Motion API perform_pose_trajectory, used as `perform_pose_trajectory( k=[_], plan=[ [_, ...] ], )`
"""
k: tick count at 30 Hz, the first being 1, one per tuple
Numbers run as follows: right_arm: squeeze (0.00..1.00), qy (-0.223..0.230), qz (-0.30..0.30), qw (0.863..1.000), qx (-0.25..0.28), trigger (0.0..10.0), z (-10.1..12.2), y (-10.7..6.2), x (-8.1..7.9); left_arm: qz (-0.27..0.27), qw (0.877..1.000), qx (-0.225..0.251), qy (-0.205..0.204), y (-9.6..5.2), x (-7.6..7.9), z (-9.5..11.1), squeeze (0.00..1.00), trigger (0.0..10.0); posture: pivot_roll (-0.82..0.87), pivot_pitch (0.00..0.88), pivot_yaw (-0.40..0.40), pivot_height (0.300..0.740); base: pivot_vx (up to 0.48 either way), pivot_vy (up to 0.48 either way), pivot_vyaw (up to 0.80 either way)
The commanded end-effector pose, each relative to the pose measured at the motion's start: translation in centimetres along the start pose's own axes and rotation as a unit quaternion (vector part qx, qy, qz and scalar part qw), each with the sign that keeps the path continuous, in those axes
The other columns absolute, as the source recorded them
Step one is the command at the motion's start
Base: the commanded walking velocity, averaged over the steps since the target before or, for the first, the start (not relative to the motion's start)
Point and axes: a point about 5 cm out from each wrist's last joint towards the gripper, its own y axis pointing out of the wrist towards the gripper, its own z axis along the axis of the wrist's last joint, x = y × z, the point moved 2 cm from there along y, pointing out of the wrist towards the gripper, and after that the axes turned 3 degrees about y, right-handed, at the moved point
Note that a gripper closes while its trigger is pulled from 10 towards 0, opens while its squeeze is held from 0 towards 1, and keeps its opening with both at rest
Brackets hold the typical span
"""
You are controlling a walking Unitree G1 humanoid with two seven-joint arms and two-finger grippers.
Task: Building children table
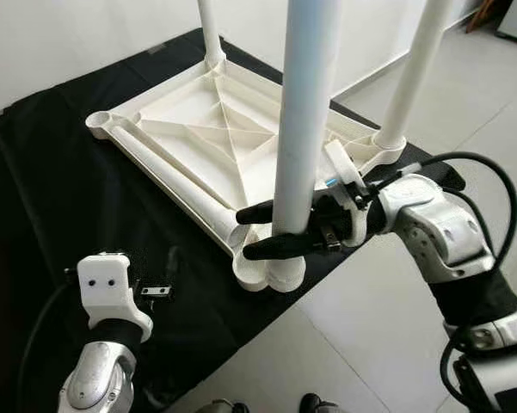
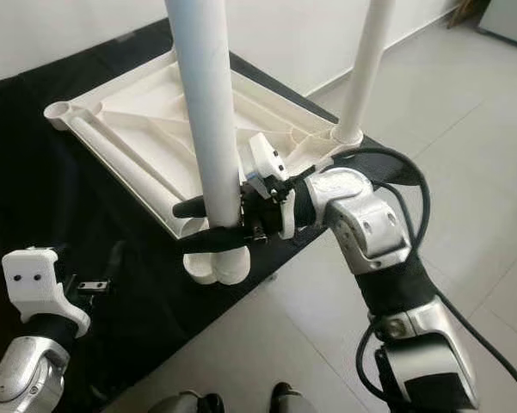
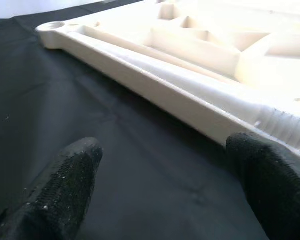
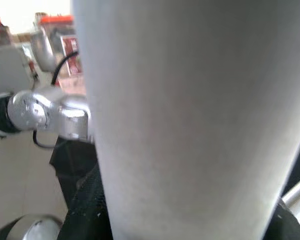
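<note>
A white plastic tabletop (image 1: 215, 129) lies upside down on a black cloth (image 1: 52, 189). Two white legs stand upright in its corner sockets. My right gripper (image 1: 260, 231) is shut around the nearest leg (image 1: 299, 129), which is out of any socket; that leg looms close in the right wrist view (image 4: 189, 120). A fourth leg (image 1: 168, 176) lies flat along the tabletop's near-left edge, its threaded end (image 3: 284, 122) by the front corner. My left gripper (image 3: 164, 185) hovers open above the cloth, short of that edge, with nothing between its fingers (image 3: 70, 175).
The cloth covers a low surface whose front edge drops to a pale tiled floor (image 1: 344, 344). A white wall (image 1: 69, 34) runs behind. The empty sockets sit at the tabletop's far-left and front corners.
</note>
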Motion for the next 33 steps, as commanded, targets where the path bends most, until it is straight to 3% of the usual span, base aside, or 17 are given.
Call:
perform_pose_trajectory(
  k=[1,9,16,22,33],
  plan=[
    [0.0,-0.01,0.021,1.0,0.002,10.0,0.2,0.7,-0.2,0.008,1.0,-0.01,0.007,-0.2,-0.4,-0.6,0.0,10.0,0.03,0.26,0.061,0.74,0.0,0.0,0.0],
    [0.0,-0.038,0.1,0.994,-0.018,10.0,0.7,2.4,-0.7,0.003,1.0,-0.007,0.001,-0.5,-0.2,-0.4,0.0,10.0,0.03,0.27,0.051,0.74,0.0,0.0,0.0],
    [0.0,-0.055,0.105,0.992,-0.043,10.0,0.3,2.9,-0.5,0.003,1.0,-0.012,0.01,-0.5,0.0,-0.5,0.0,10.0,0.03,0.262,0.038,0.74,0.0,0.243,0.0],
    [0.0,-0.058,0.093,0.993,-0.037,10.0,0.9,2.5,0.1,0.003,1.0,-0.001,0.007,-0.5,0.2,-0.3,0.0,10.0,0.02,0.253,0.033,0.74,0.0,0.377,0.0],
    [0.0,-0.028,0.085,0.996,-0.024,10.0,1.0,0.4,-0.1,-0.007,1.0,0.003,0.004,-0.3,0.5,-0.3,0.0,10.0,0.02,0.247,0.03,0.74,0.0,0.0,0.0]
  ],
)
